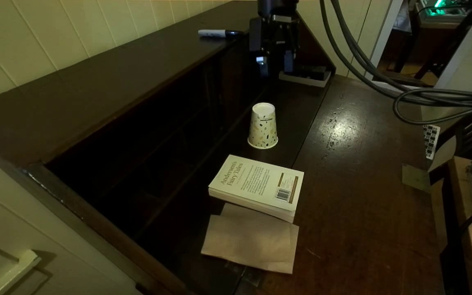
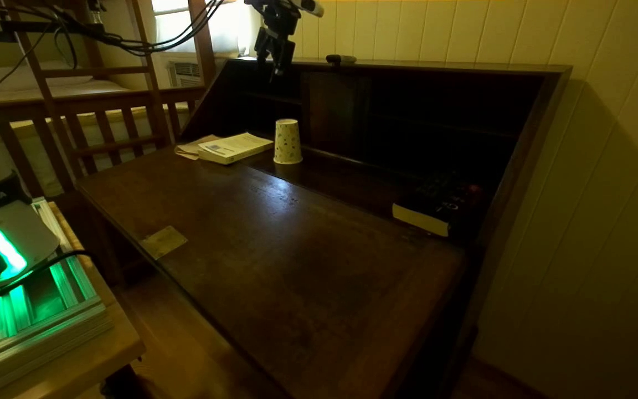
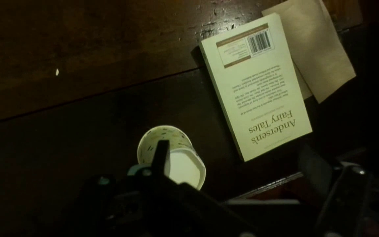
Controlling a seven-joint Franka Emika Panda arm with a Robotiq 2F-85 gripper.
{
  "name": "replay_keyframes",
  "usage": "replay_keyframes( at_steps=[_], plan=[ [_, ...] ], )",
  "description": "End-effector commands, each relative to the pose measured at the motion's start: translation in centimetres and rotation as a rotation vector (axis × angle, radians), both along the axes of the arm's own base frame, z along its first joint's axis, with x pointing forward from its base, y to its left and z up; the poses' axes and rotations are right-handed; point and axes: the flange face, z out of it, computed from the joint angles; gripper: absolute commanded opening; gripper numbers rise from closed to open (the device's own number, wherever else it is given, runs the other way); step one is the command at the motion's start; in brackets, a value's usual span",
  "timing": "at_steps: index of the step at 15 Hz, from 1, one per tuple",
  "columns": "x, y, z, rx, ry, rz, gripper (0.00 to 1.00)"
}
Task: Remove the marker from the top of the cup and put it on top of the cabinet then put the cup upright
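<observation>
The marker (image 1: 219, 33) lies on the flat top of the dark brown cabinet (image 1: 129, 65), near its front edge; in an exterior view the same marker (image 2: 341, 59) is a small dark shape. Below, on the desk surface, the speckled white cup (image 1: 263, 129) stands upside down, its wide rim on the wood and its closed base facing up. My gripper (image 1: 275, 67) hangs in the air above and apart from the cup, fingers spread with nothing between them. In the wrist view, one finger (image 3: 160, 158) covers part of the cup (image 3: 186, 168).
A white book (image 1: 258, 182) lies beside the cup, with a folded brown paper (image 1: 254, 241) partly under or against it. Another thick dark book (image 2: 421, 219) sits at the desk's opposite end. Black cables (image 1: 359, 57) hang near the arm. Open shelf compartments (image 2: 435, 122) stand behind the cup.
</observation>
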Motion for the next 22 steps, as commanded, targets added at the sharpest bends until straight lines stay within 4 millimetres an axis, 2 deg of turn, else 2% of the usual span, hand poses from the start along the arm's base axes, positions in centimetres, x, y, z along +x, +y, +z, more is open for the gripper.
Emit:
replay_keyframes(
  at_steps=[1,5,6,12,18,22],
  plan=[
    [-0.6,-0.1,-1.4,0.012,0.106,-0.070,1.00],
    [-0.5,-1.4,-3.2,-0.037,0.112,-0.112,1.00],
    [-0.5,-0.9,-2.6,-0.015,0.108,-0.085,1.00],
    [-0.2,-1.5,-3.8,-0.010,0.132,-0.110,1.00],
    [0.6,-3.7,-6.3,-0.006,0.147,-0.130,1.00],
    [1.7,-4.8,-7.1,-0.020,0.134,-0.135,1.00]
  ],
)
